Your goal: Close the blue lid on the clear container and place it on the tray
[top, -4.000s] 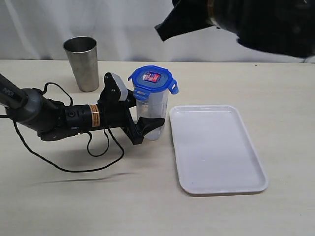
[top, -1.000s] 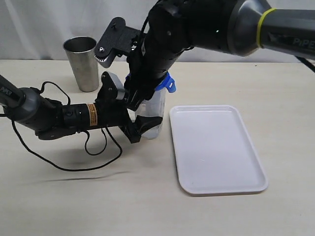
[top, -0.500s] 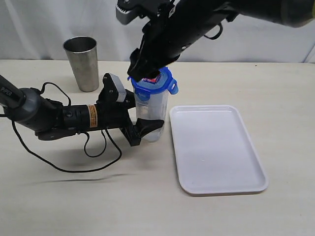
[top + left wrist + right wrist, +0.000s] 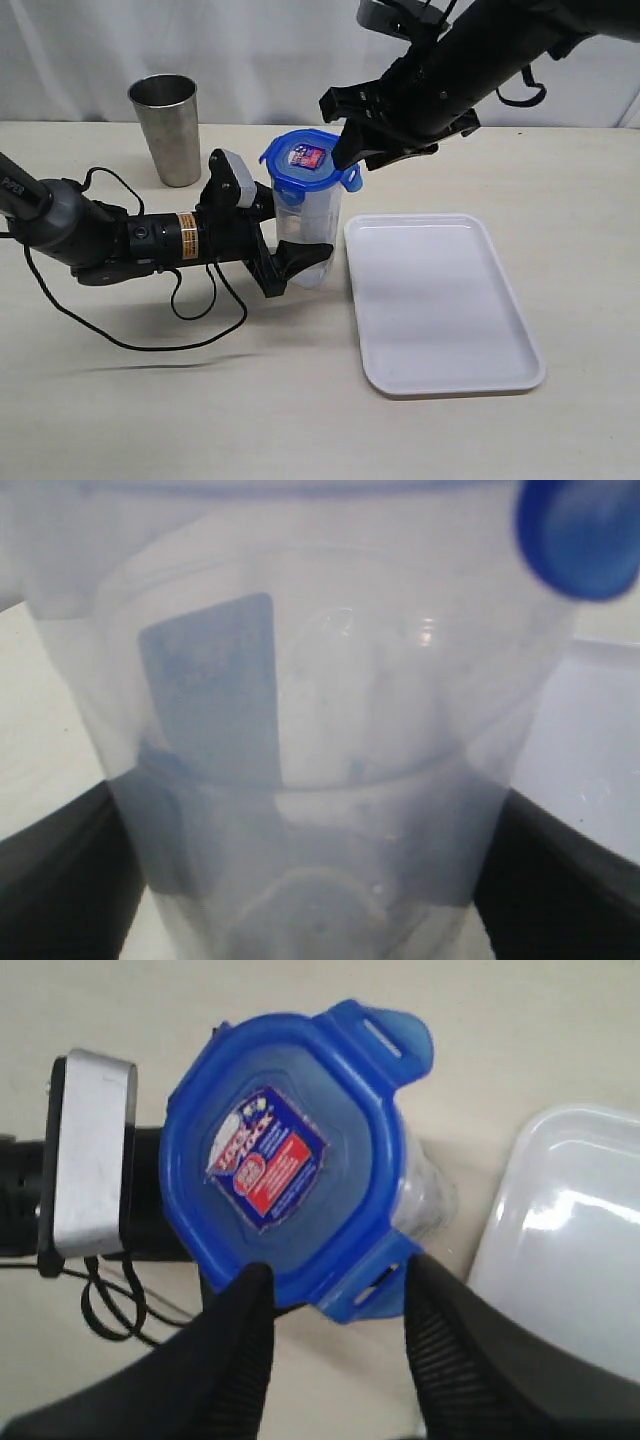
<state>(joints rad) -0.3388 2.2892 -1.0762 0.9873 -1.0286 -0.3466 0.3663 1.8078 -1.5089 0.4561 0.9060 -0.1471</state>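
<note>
The blue lid (image 4: 305,160) is found seated on the clear container (image 4: 305,235), which stands upright on the desk (image 4: 150,400) just beside the tray (image 4: 445,380), clamped low down by the left gripper (image 4: 275,230). The right gripper (image 4: 342,130), positioned over the lid a moment earlier, has been drawn back toward the tray side, jaws spread and nothing pinched. 2 flaps are seen jutting outward, so closure is judged incomplete and the transfer not yet begun.

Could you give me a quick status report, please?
Left tool shut on clear container, beside tray. Right tool open over blue lid; lid seated, two flaps out. Nothing in the way.
</note>
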